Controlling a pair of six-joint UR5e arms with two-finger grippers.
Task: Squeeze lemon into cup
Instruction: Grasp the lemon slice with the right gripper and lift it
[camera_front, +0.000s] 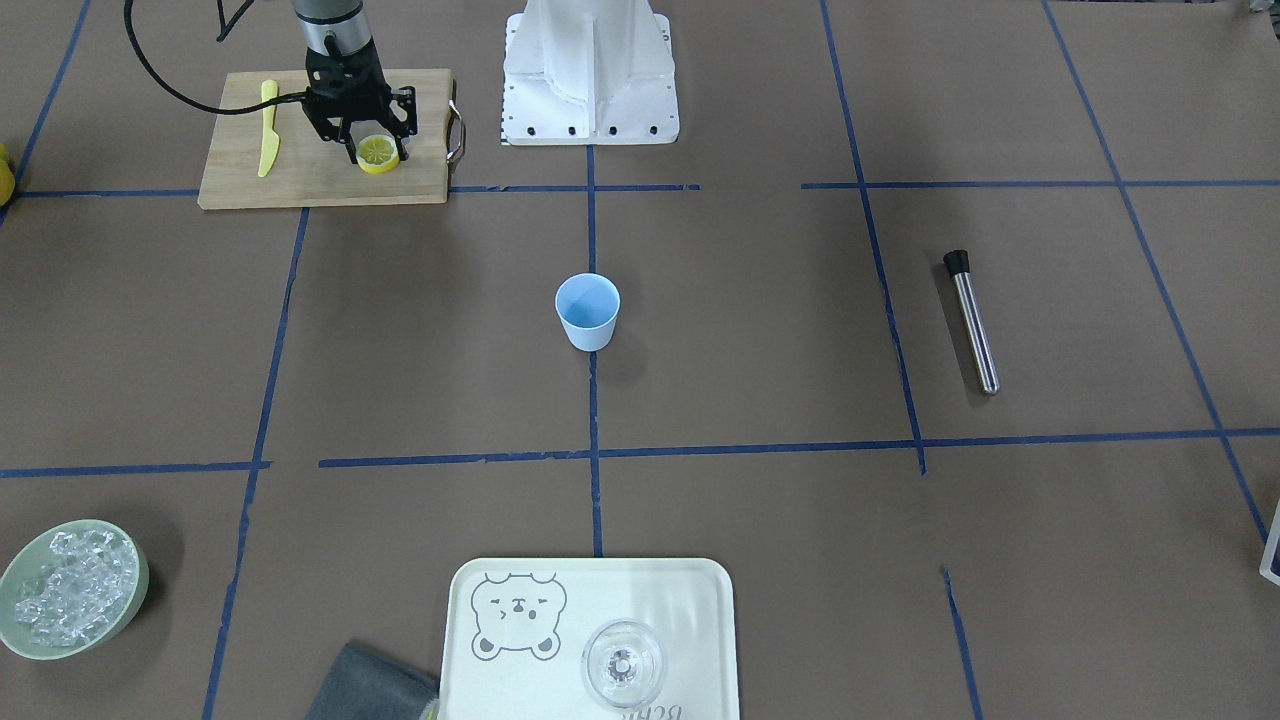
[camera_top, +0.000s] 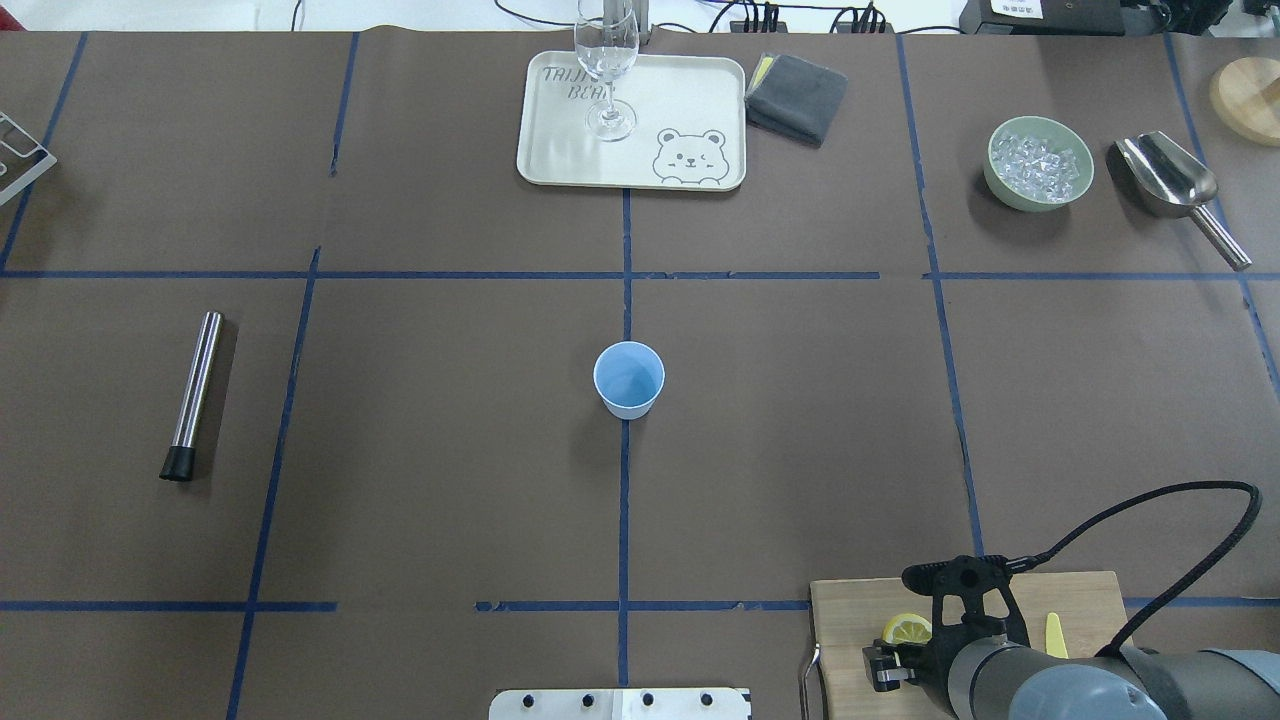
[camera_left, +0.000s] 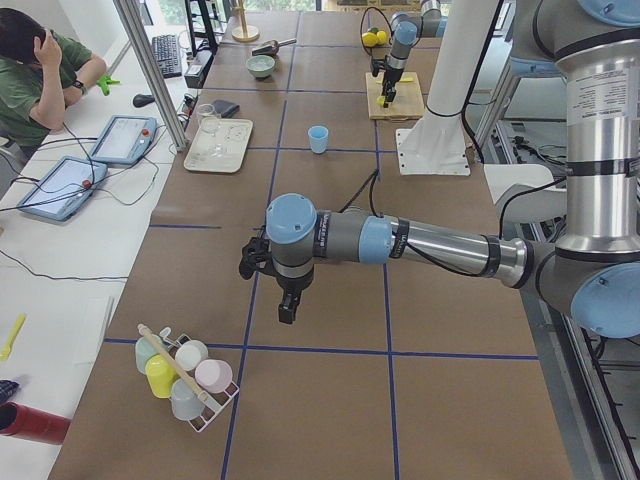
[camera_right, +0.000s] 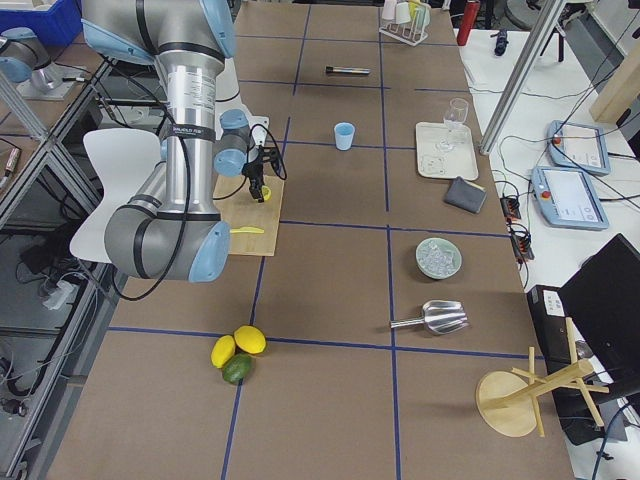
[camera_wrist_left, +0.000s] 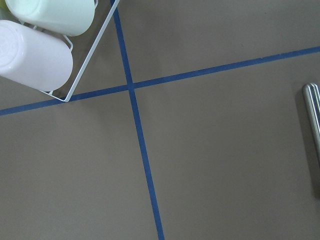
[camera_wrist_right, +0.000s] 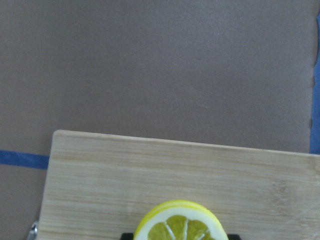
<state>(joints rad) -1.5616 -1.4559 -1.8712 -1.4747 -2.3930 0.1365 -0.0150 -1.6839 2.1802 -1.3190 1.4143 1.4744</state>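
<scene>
Tray (camera_top: 560, 165) seemingly reads "TAIJI… BEAR".

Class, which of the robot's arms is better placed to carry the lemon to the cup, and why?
The right. Its claw is already around the lemon on the cutting board; the left claw hangs far beyond the cup.

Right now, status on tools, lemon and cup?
Right tool on the lemon over the cutting board. Left tool idle, open and empty. Cup upright at centre, path clear.
</scene>
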